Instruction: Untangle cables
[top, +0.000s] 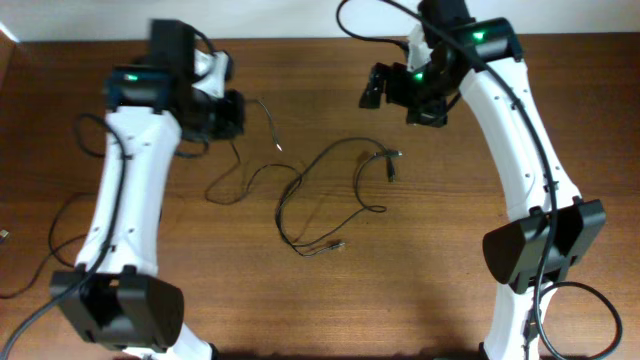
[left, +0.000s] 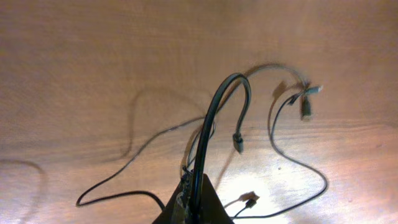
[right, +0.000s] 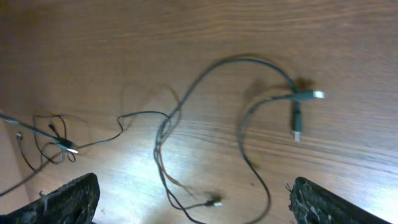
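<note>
Above the brown wooden table, the left gripper, pinching one thin black cable, should pull gently while the right gripper, fingers spread, pins the crossing.

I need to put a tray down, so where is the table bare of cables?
Bare table in front, between the left arm base and right arm base. Crowded: the middle, where the cables loop, trailing to the left gripper.
</note>
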